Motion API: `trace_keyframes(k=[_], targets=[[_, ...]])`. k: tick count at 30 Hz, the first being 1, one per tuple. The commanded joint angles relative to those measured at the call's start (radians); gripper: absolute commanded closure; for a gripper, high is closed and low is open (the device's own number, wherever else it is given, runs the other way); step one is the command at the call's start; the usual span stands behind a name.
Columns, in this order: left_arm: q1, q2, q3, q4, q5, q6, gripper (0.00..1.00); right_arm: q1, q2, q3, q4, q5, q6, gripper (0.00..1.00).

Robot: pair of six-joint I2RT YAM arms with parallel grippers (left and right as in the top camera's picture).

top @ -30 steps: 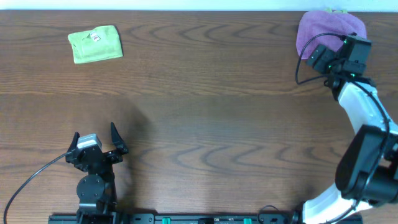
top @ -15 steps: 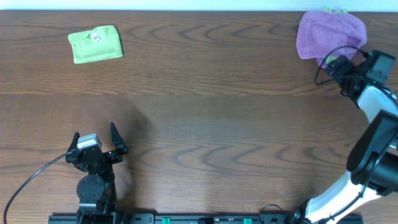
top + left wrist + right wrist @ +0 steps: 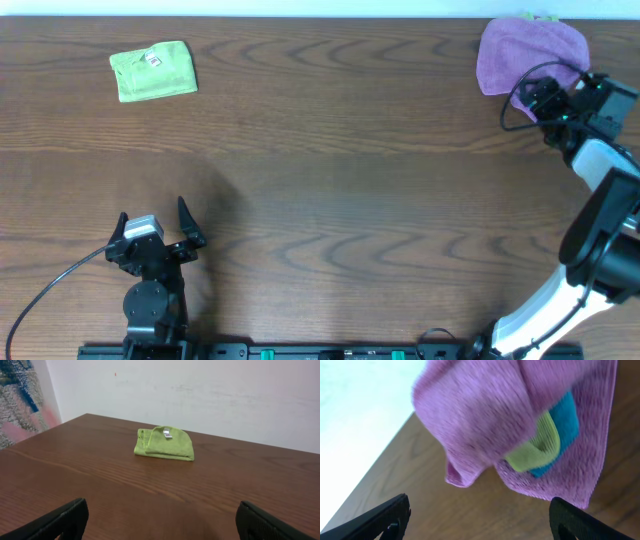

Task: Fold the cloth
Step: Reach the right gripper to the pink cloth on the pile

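Wooden table (image 3: pixel 320 180) carried the cloth (image 3: pixel 530 50) in a crumpled heap; no fold looked made. Right gripper (image 3: pixel 538 95) gaped empty just beside it, left gripper (image 3: pixel 152 212) wide, well apart.

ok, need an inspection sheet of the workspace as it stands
Surface: brown wood-grain table.
Job's things: mauve cloth bunched in a heap at the far right edge, not folded.
Clutter: folded lime-green cloth with white tag, far left; lime-green piece and blue piece peek from under the mauve cloth.
Grippers: left claw open, empty, at the near edge; right claw open, just short of the mauve cloth.
Cables: black cable trails from the left arm; black loop at the right wrist.
Surroundings: white wall; patterned panel at left.
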Motion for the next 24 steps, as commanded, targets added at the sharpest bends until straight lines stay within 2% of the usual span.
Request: trace_keyframes(k=[1,8,11,13,14,15,18,19,24], targets=[[0.004,-0.007,-0.035,-0.016,-0.012,0.014,0.05,0.002,0.04,0.018,-0.005,-0.02,0.027,0.11],[0.004,-0.007,-0.035,-0.016,-0.012,0.014,0.05,0.023,0.082,0.018,0.081,-0.02,0.061,0.18],[0.004,-0.007,-0.035,-0.016,-0.012,0.014,0.04,0.031,0.082,0.018,0.117,-0.019,0.061,0.27],[0.004,-0.007,-0.035,-0.016,-0.012,0.014,0.05,0.032,0.082,0.019,0.142,-0.009,0.074,0.35],[0.004,-0.007,-0.035,-0.016,-0.012,0.014,0.05,0.032,0.082,0.021,0.149,0.0,0.08,0.46],[0.004,-0.007,-0.035,-0.016,-0.012,0.014,0.05,0.032,0.082,0.025,0.154,0.003,0.079,0.7],[0.004,-0.007,-0.035,-0.016,-0.012,0.014,0.05,0.031,0.082,0.046,0.153,0.003,0.079,0.94],[0.004,-0.007,-0.035,-0.016,-0.012,0.014,0.05,0.031,0.082,0.054,0.151,0.003,0.079,0.98],[0.004,-0.007,-0.035,-0.016,-0.012,0.014,0.05,0.031,0.082,0.098,0.15,-0.046,0.079,0.99]])
